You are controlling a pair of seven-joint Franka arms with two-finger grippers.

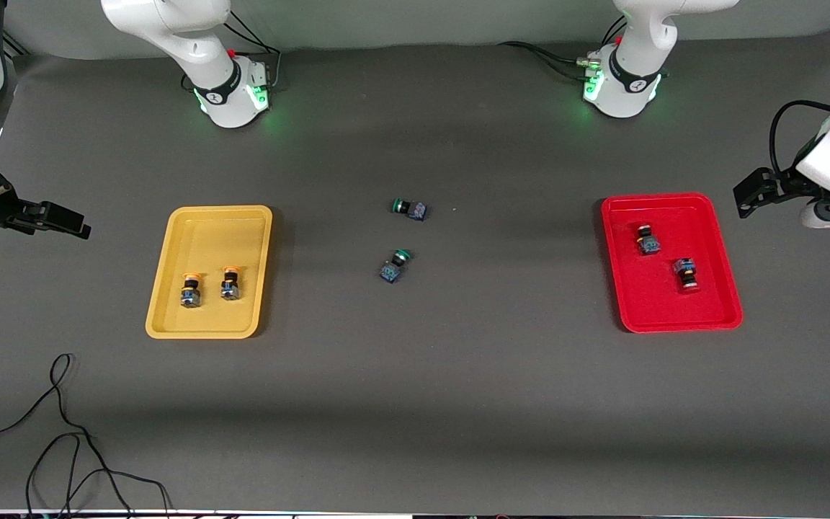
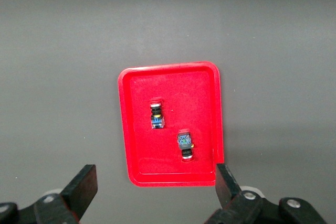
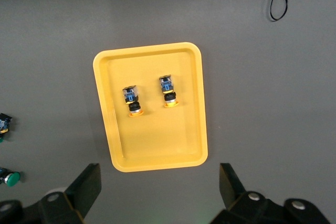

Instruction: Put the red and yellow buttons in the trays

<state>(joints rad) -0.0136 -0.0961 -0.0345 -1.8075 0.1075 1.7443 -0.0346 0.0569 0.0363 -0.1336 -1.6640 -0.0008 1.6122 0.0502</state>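
Both sets of jaws stand spread wide and empty, each high over its own end of the worktop [image 1: 415, 404], and what they look down on suggests the sorting is already finished. The left gripper [image 2: 156, 184] hangs above the red tray [image 2: 126, 129], whose long axis runs away from the jaws and lies squarely between the two fingers as that wrist view shows them; inside it rest two red buttons, one [image 2: 156, 113] deeper in the tray from the jaws and the other [image 2: 185, 145] closer to them, apart from each other and each lying on its side. The right gripper [image 3: 159, 184] hovers likewise above the yellow tray [image 3: 197, 108], again with the tray's long axis pointing away from the jaws and centred between them; two yellow buttons [image 3: 131, 100] [image 3: 167, 92] lie side by side in it, caps turned toward the jaws, bodies away. In the front view the two arms' hands sit out at the table's ends, the left gripper [image 1: 757, 194] beside the red tray [image 1: 717, 317] and the right gripper [image 1: 62, 220] beside the yellow tray [image 1: 163, 310]. Two green buttons [image 1: 409, 208] [image 1: 394, 265] lie loose on the worktop between the trays, well apart from either pair of jaws, and belong to neither tray. By my judgement no red or yellow cap is left outside, so no further grasp is called for; each arm simply waits
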